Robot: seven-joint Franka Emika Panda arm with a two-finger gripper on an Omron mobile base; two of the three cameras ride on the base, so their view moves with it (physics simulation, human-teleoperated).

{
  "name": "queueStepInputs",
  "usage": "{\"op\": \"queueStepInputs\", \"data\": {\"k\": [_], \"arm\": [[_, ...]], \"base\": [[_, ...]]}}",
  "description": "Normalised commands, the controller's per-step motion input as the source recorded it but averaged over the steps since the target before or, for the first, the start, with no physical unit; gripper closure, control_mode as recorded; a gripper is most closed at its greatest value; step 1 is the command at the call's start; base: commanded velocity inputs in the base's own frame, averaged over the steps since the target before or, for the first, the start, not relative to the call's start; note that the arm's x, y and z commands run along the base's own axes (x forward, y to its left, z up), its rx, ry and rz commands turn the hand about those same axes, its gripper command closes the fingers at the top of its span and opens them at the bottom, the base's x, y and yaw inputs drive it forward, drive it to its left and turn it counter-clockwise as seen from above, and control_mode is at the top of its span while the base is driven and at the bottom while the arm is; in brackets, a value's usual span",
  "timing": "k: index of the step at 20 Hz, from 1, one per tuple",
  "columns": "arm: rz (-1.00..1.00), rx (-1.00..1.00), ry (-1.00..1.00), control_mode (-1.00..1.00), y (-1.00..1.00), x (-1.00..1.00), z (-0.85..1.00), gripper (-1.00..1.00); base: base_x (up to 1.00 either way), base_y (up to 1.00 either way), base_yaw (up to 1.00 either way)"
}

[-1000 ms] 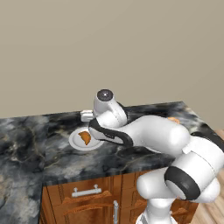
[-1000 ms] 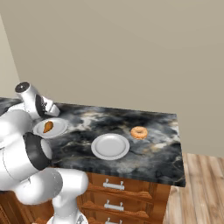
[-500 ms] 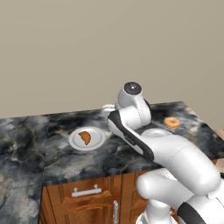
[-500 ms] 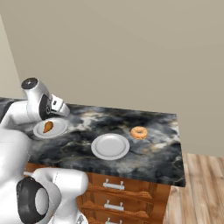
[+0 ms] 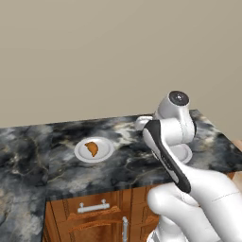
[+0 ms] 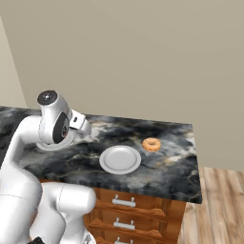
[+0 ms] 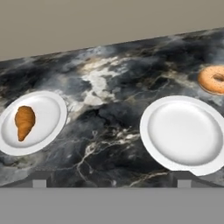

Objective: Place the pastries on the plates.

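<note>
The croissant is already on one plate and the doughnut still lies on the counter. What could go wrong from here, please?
1. The doughnut lies close beside the empty plate; a low approach might bump the plate's rim.
2. The doughnut sits toward the counter's far right end; a poor pinch could push it further away.
3. The arm swings widely near the plate with the croissant and might knock it.

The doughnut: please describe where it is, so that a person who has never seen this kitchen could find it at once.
Look at the dark marble counter above the wooden drawers. Toward its right end lies an empty white plate. The doughnut rests directly on the stone, just behind and to the right of that plate. It is a golden-brown ring with a hole, unlike the crescent croissant, which sits on the other plate.
</note>
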Motion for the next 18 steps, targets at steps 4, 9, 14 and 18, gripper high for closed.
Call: {"op": "queueStepInputs", "data": {"k": [4,9,14,18], "arm": [[0.0,-0.07,0.06,-1.0,-0.72,-0.11,0.0,-1.0],[0.0,-0.06,0.06,-1.0,-0.75,0.0,0.0,-1.0],[0.0,-0.01,0.07,-1.0,-0.72,0.0,0.01,-1.0],[0.0,0.0,0.08,-1.0,-0.68,0.0,0.0,-1.0]], "base": [[0.0,0.0,0.0],[0.0,0.0,0.0],[0.0,0.0,0.0],[0.0,0.0,0.0]]}}
